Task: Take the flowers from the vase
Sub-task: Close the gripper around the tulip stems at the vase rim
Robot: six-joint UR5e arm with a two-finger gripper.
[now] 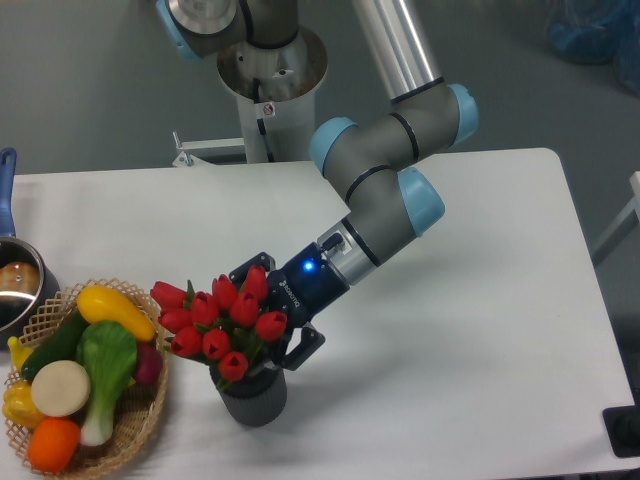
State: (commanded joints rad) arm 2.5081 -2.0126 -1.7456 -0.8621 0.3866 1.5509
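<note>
Broadly, the white table (470, 300) fills most of the view, and the arm (385, 180) reaches down across it from the far side toward the near left. Its gripper (268, 325) sits right behind the bouquet, with dark fingers showing on either side of the stems just above the vase mouth. The jaws are open, not closed on the stems but only bracketing them.

At the left edge a woven basket (140, 425) holds toy vegetables, and beyond it the rim of a steel pot (18, 285) with a blue handle shows.

The vase (255, 395) stands upright near the front edge of the table, just right of the basket. The flowers (222, 320) are in it, leaning left, with their buds spread out above and beside the rim.

My judgement is that the bunch is light and soft. The stems will bend and the buds would crush or splay if squeezed, so the place to hold is the bundled stems below the heads, where they are tightest. The vase looks small and light too, so a straight pull along the stems seems wise; a slanted one might tip it or drag it along.
</note>
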